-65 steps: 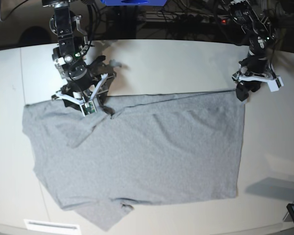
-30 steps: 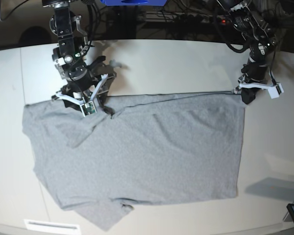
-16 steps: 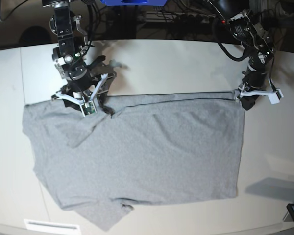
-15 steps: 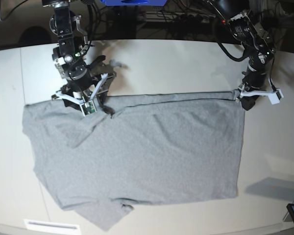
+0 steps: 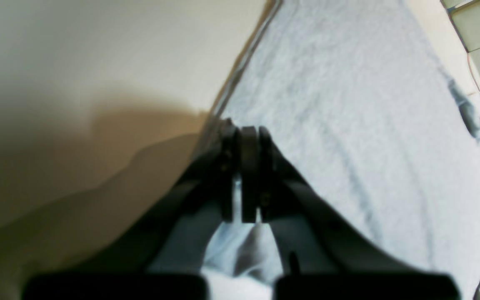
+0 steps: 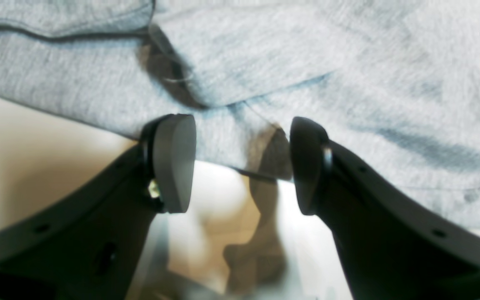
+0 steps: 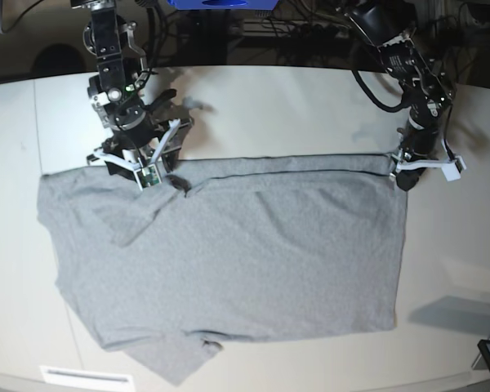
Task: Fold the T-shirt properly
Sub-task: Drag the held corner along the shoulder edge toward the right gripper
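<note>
In the left wrist view the left gripper [image 5: 242, 166] has its fingers pressed together over a fold of the T-shirt [image 5: 348, 125], right at the shirt's edge where the cloth meets the bare table [image 5: 98, 54]; grey fabric bunches up just behind the fingers. In the right wrist view the right gripper [image 6: 242, 164] stands with its fingers [image 6: 173, 162] moderately apart, straddling the hem of the T-shirt [image 6: 306, 75], with the cloth's edge running between them and nothing pinched; a wrinkle with a dark shadowed pocket lies in the shirt just beyond the fingers. In the base view the T-shirt [image 7: 245, 261] lies spread, plain grey side up, across the middle of the table [image 7: 294, 106]. The left gripper [image 7: 402, 175] sits at the shirt's far right corner, clamped on the cloth, while the right gripper [image 7: 147, 167] sits at the shirt's far edge towards its left end, beside a creased sleeve.
</note>
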Robot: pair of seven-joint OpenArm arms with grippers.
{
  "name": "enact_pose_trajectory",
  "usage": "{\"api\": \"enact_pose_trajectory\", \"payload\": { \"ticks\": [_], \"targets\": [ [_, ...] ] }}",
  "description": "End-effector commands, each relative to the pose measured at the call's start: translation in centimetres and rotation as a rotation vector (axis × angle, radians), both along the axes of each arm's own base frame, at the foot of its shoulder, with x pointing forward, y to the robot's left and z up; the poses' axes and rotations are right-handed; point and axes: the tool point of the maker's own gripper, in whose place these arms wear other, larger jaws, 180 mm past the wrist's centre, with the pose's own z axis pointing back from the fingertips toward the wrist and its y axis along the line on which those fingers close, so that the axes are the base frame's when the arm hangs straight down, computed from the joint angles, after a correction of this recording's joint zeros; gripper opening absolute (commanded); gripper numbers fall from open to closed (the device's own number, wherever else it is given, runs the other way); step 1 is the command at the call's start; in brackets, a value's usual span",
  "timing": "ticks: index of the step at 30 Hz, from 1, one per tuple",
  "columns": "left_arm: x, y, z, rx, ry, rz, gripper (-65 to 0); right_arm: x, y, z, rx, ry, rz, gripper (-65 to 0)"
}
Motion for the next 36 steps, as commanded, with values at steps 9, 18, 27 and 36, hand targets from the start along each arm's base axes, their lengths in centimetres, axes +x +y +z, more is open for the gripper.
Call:
{"api": "enact_pose_trajectory", "payload": {
  "ticks": [9,18,27,36],
  "targets": [
    [2.6,0.7,3.0,0.022,-0.097,0.009,-65.0,0.8,0.2,1.3,0.012,-0.050,0.001,-30.6],
    [3.2,0.6,1.3,-0.025,-0.068,0.014,-65.0,0.8,0.2,1.3,0.012,-0.051,0.003,-30.6],
    [3.2,0.6,1.4,-0.020,-0.071,0.014,-52.1,1.0,0.2,1.4,0.012,-0.054,0.003,-30.6],
    [3.0,1.4,1.7,-0.013,-0.075,0.032,-39.5,1.0,0.3,1.4,0.013,-0.054,0.004,-30.6]
  ]
}}
